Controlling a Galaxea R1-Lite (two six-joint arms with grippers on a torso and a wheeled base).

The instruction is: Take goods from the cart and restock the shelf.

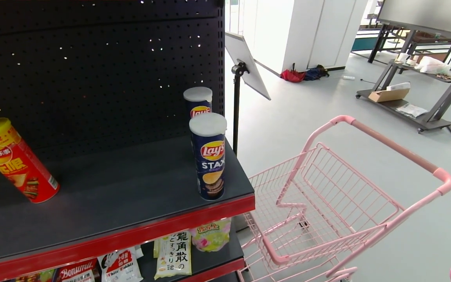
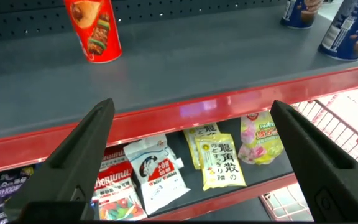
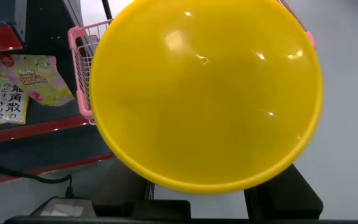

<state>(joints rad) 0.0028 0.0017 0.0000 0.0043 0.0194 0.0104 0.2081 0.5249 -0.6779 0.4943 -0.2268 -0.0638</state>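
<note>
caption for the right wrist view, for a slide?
Yellow-lidded can in the right gripper, pink cart and snack bags behind.

A pale grey floor is spreading from three to five o'clock, and bright light is washing over the white wall panels at one o'clock, with a red bundle lying at their foot. At twelve o'clock a tilted white board is sitting on a black stand. At two o'clock a black metal rack is holding a cardboard box and papers, beneath a large grey panel.
</note>
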